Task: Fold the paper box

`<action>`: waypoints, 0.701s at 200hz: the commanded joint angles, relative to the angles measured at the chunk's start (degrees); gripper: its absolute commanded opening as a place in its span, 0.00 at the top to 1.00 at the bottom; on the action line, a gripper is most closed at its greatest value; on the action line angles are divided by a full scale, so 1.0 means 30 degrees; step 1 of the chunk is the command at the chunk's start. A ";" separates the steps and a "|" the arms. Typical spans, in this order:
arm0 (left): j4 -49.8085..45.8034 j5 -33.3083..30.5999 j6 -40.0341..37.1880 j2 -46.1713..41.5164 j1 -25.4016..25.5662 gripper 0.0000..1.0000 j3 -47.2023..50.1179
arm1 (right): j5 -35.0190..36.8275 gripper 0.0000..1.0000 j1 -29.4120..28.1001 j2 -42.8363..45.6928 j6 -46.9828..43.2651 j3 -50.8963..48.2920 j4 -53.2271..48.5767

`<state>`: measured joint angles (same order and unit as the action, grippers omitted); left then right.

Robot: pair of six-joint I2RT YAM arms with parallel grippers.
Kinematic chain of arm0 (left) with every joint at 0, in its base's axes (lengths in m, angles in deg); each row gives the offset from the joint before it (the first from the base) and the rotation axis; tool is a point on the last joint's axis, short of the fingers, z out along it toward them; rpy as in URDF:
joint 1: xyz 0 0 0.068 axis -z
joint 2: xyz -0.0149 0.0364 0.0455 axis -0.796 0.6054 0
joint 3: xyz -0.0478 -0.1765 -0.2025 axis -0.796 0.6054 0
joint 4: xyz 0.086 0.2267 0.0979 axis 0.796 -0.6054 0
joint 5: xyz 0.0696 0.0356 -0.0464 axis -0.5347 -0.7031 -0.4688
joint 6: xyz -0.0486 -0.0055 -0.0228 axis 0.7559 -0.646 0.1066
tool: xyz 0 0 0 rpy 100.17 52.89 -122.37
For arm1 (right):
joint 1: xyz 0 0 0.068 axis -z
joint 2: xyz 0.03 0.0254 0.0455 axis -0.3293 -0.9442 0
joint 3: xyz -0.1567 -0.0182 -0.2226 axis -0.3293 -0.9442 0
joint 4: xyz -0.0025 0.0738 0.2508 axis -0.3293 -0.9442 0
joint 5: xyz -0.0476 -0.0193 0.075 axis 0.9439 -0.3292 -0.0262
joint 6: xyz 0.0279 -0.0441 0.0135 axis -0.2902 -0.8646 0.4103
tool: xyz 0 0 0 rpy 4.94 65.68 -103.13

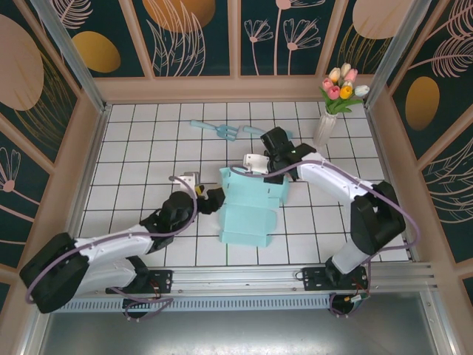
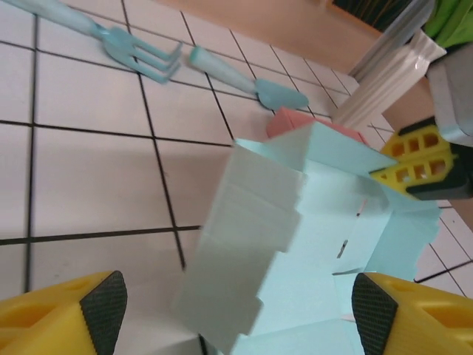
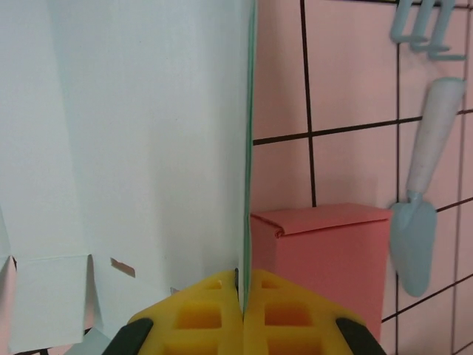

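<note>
— Jaws on the left gripper [image 2: 238, 303] gape wide, holding nothing; the paper box [image 1: 247, 211] sits mid-way on the table [image 1: 148, 140], its left wall ahead of them.
— And the right gripper [image 3: 242, 292]?
— Clamped on a raised panel's edge. Thin card, probably: light, easily creased. Best taken at flap edges, beside the folds.

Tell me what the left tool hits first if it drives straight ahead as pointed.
The light blue paper box: its flap sits just ahead of the open left tool, seemingly close; depth is unclear.
</note>
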<state>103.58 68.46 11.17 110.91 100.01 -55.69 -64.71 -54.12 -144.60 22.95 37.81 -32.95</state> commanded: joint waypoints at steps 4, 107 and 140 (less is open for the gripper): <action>0.1059 -0.1309 -0.1672 -0.1084 0.0058 0.20 0.1852 | 0.0429 1.00 -0.0628 0.2077 -0.2493 -0.2174 0.4475; 0.4249 -0.2048 -0.4046 -0.1075 0.0043 0.20 0.3465 | 0.4717 1.00 -0.3880 0.2694 -0.5245 -0.7889 1.4466; 0.5170 -0.2127 -0.4064 0.0506 0.0042 0.21 0.3486 | 0.5063 1.00 -0.3868 0.2088 -0.6371 -0.9554 1.7101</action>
<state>114.77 63.54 0.39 109.49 100.01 -45.92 -51.66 -65.51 -137.12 7.45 12.69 9.52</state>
